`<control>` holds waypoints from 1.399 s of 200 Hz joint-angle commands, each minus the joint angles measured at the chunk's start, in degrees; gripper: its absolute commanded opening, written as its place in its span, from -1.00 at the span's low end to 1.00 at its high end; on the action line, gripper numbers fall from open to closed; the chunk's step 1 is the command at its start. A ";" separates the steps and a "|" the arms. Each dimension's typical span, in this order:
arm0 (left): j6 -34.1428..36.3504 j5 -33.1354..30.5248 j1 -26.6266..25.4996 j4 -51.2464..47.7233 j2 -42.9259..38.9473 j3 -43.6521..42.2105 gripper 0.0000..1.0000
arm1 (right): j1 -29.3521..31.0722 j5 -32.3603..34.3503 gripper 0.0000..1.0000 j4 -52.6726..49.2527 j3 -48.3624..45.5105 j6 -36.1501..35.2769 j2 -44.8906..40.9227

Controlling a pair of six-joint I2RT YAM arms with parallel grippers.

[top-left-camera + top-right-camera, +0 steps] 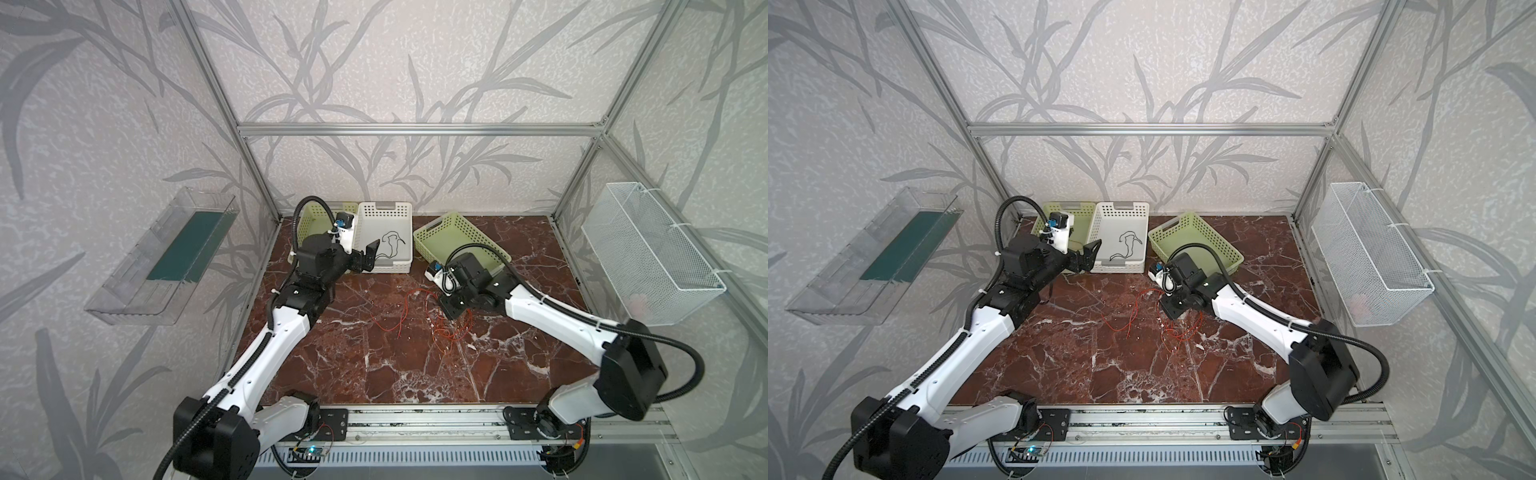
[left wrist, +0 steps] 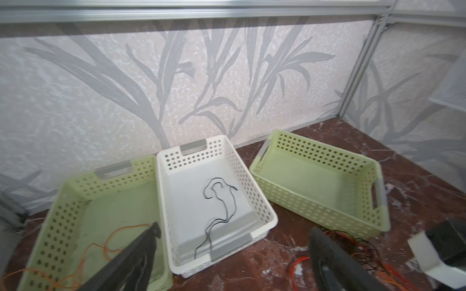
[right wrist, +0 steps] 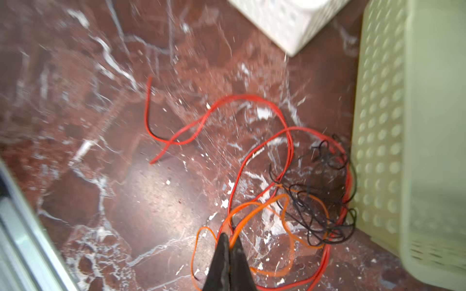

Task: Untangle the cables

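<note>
A tangle of thin red, orange and black cables [image 1: 453, 328] [image 1: 1179, 328] lies on the marble table, beside the right green basket [image 3: 403, 126]. My right gripper [image 3: 229, 241] [image 1: 451, 313] is above the tangle and shut, with an orange cable [image 3: 252, 209] running into the seam of its tips and a red strand [image 3: 201, 126] close alongside. Black strands [image 3: 320, 201] bunch against the basket wall. One black cable [image 2: 222, 201] [image 1: 392, 245] lies in the white basket, and an orange one [image 2: 108, 241] in the left green basket. My left gripper [image 2: 234, 252] [image 1: 370, 259] hovers open and empty at the white basket's near corner.
Three perforated baskets stand along the back wall: green [image 1: 309, 216], white [image 1: 405, 216] and a green one set at an angle [image 1: 457, 232]. A wire mesh basket [image 1: 648, 257] hangs on the right wall and a clear tray [image 1: 166, 257] on the left wall.
</note>
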 commanded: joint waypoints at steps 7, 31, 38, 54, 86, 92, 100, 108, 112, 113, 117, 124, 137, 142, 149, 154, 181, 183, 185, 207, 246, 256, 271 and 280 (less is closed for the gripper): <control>-1.96 11.75 -2.48 4.51 -2.57 -5.76 0.64 | -0.04 -6.76 -1.00 6.22 -1.56 -0.74 -5.76; -2.94 15.04 -5.02 6.08 -4.86 -8.88 0.49 | -0.30 -7.33 -1.00 13.06 -3.46 0.56 -10.25; -3.03 15.88 -5.79 6.25 -5.30 -9.35 0.49 | -0.63 -7.93 -1.00 14.59 -3.40 1.13 -10.94; -2.13 15.92 -7.96 6.01 -6.03 -9.72 0.49 | -1.27 -11.63 -1.00 17.92 -2.83 2.14 -11.66; -1.80 16.26 -12.48 8.76 -5.59 -10.71 0.62 | -1.36 -15.73 -1.00 21.18 -0.13 2.25 -11.09; -1.65 16.17 -13.13 9.03 -5.39 -10.85 0.63 | -1.36 -16.10 -1.00 21.51 0.21 2.18 -10.94; -1.70 15.97 -13.86 9.39 -5.00 -10.87 0.65 | -1.36 -16.04 -1.00 21.77 0.58 2.10 -10.83; -1.79 15.58 -14.49 9.81 -4.60 -10.97 0.66 | -1.36 -16.15 -1.00 22.33 0.66 1.84 -10.82; -1.79 15.39 -14.83 10.02 -4.33 -11.06 0.66 | -1.36 -16.23 -1.00 22.68 0.65 1.82 -10.82; -1.79 15.32 -14.98 10.08 -4.27 -11.06 0.67 | -1.36 -16.23 -1.00 22.68 0.65 1.82 -10.82; -1.72 15.15 -15.33 10.30 -4.01 -11.12 0.67 | -1.36 -16.28 -1.00 23.12 0.60 1.91 -10.87; -1.25 14.86 -16.09 10.41 -3.42 -11.08 0.67 | -1.36 -16.37 -1.00 23.81 0.41 2.08 -10.91; -0.35 13.98 -17.10 10.21 -1.98 -10.96 0.67 | -1.30 -16.68 -1.00 24.97 0.36 2.20 -11.00; -0.09 13.73 -17.30 10.36 -1.45 -10.92 0.67 | -1.36 -16.64 -1.00 25.41 0.39 2.40 -11.08; -0.18 13.01 -17.41 11.09 -0.60 -11.08 0.67 | -1.34 -16.46 -1.00 25.87 0.36 2.58 -11.17; -0.43 12.06 -17.47 11.86 0.12 -11.26 0.66 | -1.30 -16.44 -1.00 26.42 0.38 2.70 -11.33; -0.62 10.08 -17.43 14.32 4.09 -11.35 0.46 | -1.36 -16.30 -1.00 28.30 0.08 3.04 -11.88; -0.62 9.85 -17.44 14.53 4.27 -11.41 0.45 | -1.36 -16.29 -1.00 28.30 0.05 2.98 -11.88; -0.64 9.68 -17.42 14.67 4.45 -11.41 0.42 | -1.36 -16.17 -1.00 28.30 0.11 2.90 -11.94; -1.08 7.73 -17.46 17.13 4.59 -12.35 0.00 | -1.52 -15.93 -1.00 28.12 0.09 2.54 -12.31; 0.64 6.34 -17.48 15.61 2.23 -13.43 -0.33 | -1.91 -15.32 -1.00 28.94 -0.31 3.21 -12.67; 0.68 8.04 -17.53 14.78 2.10 -13.43 -0.10 | -2.15 -15.40 -1.00 29.26 -0.31 3.57 -12.52; 0.79 10.27 -17.64 14.27 2.76 -13.32 0.18 | -2.15 -15.87 -1.00 30.01 -0.32 4.02 -12.24; 0.43 10.54 -17.75 14.61 3.57 -13.17 0.23 | -2.15 -16.31 -1.00 30.48 -0.25 4.42 -12.06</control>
